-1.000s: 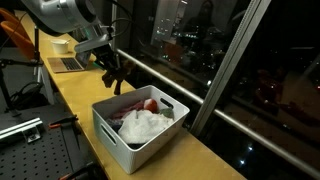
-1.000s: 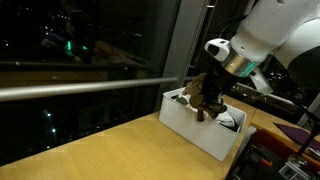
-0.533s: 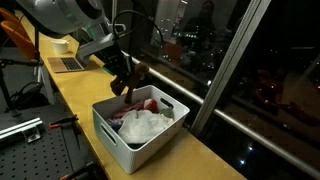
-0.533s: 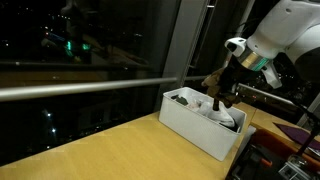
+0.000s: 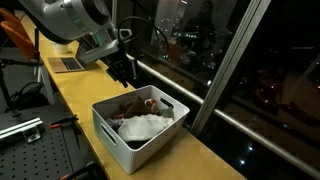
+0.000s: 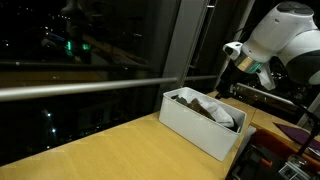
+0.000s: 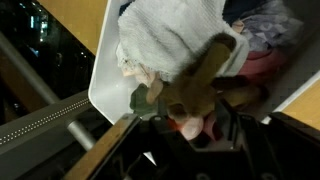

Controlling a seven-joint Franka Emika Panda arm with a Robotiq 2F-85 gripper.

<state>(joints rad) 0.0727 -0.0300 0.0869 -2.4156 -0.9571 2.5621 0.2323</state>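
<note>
Wrist view first, since it's closest: the gripper (image 7: 182, 138) hangs right above the white bin (image 7: 103, 82), and its dark fingers look spread apart with nothing between them, so I'd call it open and empty. Directly under it, inside the bin, lies a brown plush toy (image 7: 196, 84). It rests on top of the other stuff and no finger touches it as far as I can see. Beside the toy in the bin there's a crumpled white cloth (image 7: 170, 35), and something pinkish-red (image 7: 256, 66) peeks out along the bin's other side.

In both exterior views you get the same story from further back. The gripper (image 5: 124, 72) sits clear above the bin's far end, well above the rim (image 5: 108, 133). The brown toy (image 5: 130, 103) lies at that far end of the bin, the white cloth (image 5: 146, 125) fills the middle, and the red bit (image 5: 151, 103) sits just beside the toy.

The bin stands on a long wooden table (image 5: 72, 92), close to its window edge. Past the bin runs a metal rail (image 5: 178, 88) and then the dark window (image 5: 190, 40) with night lights behind it. From the opposite angle the bin (image 6: 193, 126) looks full, and I can make out the white cloth with the brown toy beside it.
</note>
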